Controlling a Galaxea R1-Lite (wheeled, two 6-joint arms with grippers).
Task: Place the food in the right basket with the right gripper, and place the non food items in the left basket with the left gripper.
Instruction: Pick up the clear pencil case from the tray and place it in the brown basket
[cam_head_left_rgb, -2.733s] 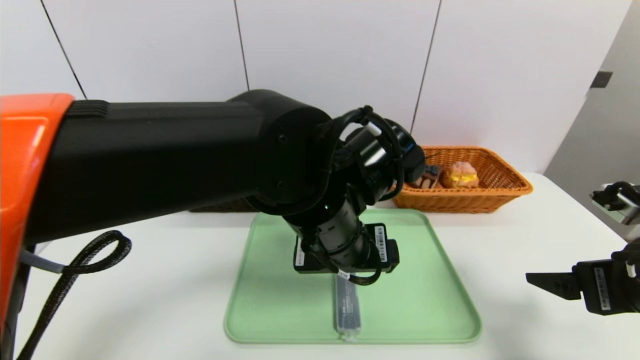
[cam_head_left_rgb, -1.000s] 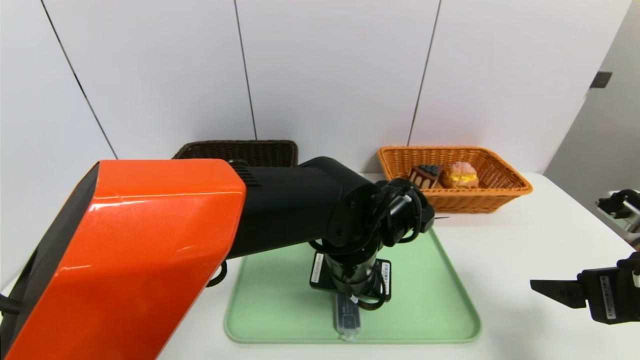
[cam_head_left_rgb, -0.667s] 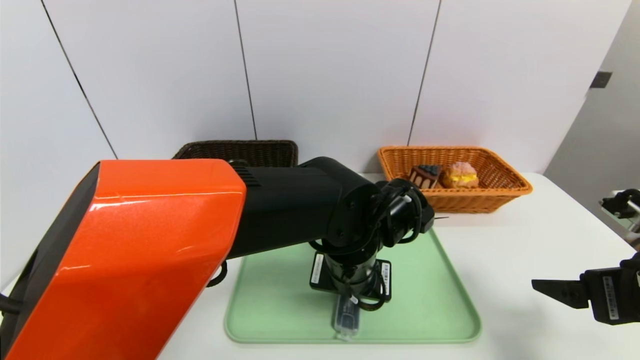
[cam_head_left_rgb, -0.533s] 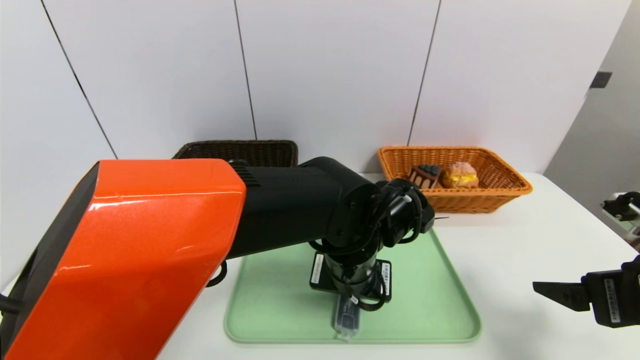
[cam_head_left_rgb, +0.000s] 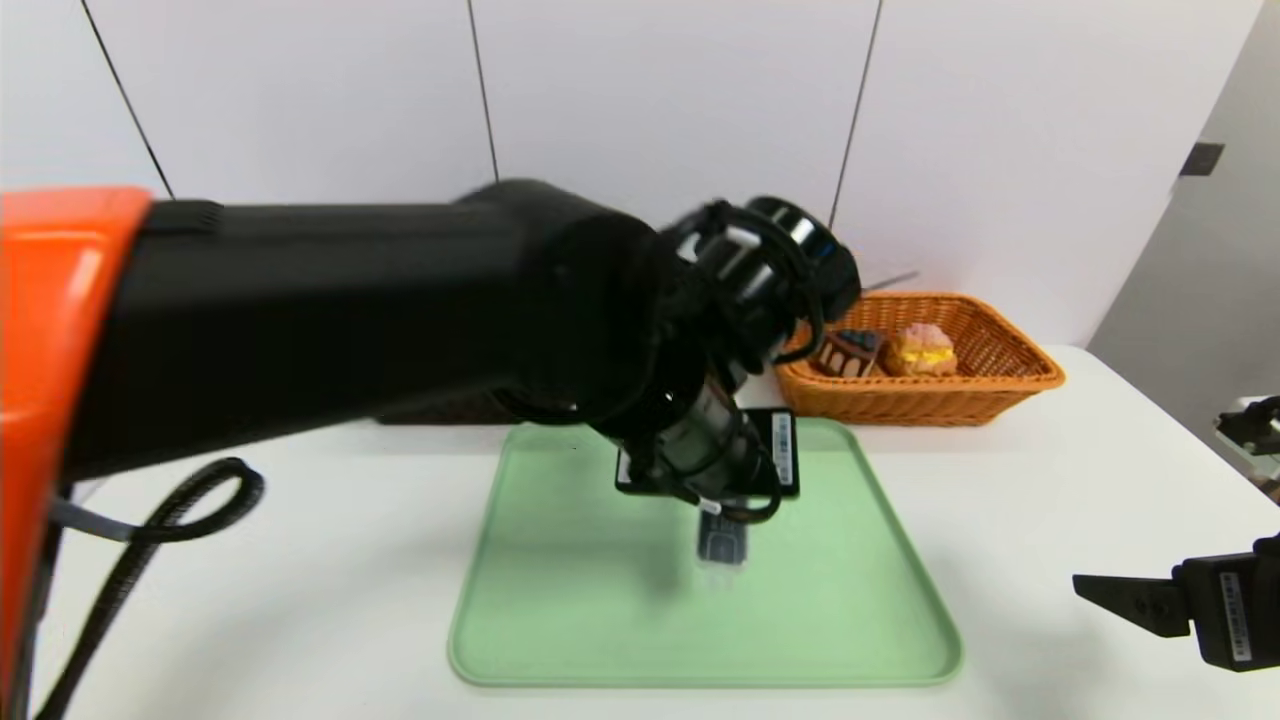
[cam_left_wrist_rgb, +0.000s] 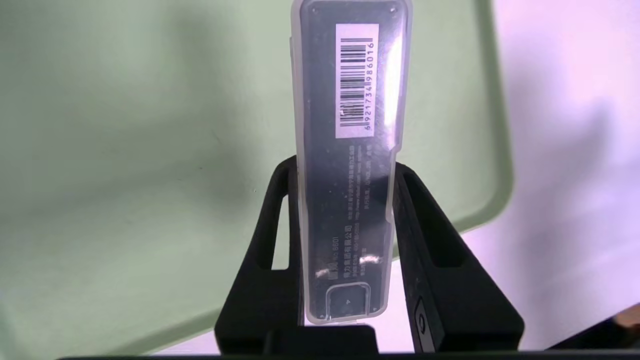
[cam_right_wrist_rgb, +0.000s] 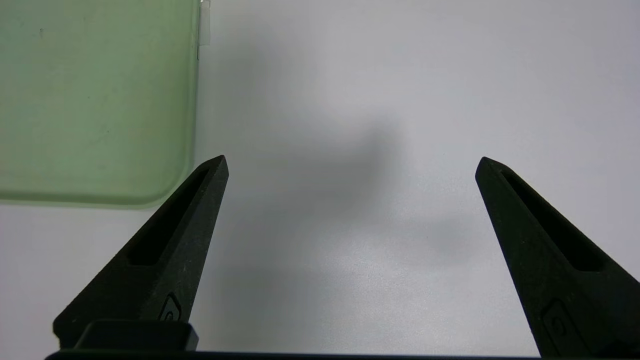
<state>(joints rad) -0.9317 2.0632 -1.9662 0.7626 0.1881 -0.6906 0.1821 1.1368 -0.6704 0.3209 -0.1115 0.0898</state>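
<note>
My left gripper (cam_left_wrist_rgb: 345, 170) is shut on the long grey barcoded case (cam_left_wrist_rgb: 350, 165), one black finger on each long side near its lower end. In the head view the case (cam_head_left_rgb: 722, 545) hangs clear above the green tray (cam_head_left_rgb: 560, 620), under my left wrist. The orange right basket (cam_head_left_rgb: 1000, 385) at the back right holds the chocolate cake wedge (cam_head_left_rgb: 850, 352) and the cream puff (cam_head_left_rgb: 922, 348). My left arm hides the left basket. My right gripper (cam_right_wrist_rgb: 350, 165) stands wide open and empty over bare table at the near right.
The white table (cam_head_left_rgb: 1040, 500) stretches between the tray and the right gripper. A corner of the green tray (cam_right_wrist_rgb: 90, 100) lies beside the right gripper. A black cable loop (cam_head_left_rgb: 200, 500) hangs off my left arm at the left.
My left gripper closed on the grey case and lifted it off the tray, the arm swinging up and back. The right gripper drifted slightly down and to the right.
</note>
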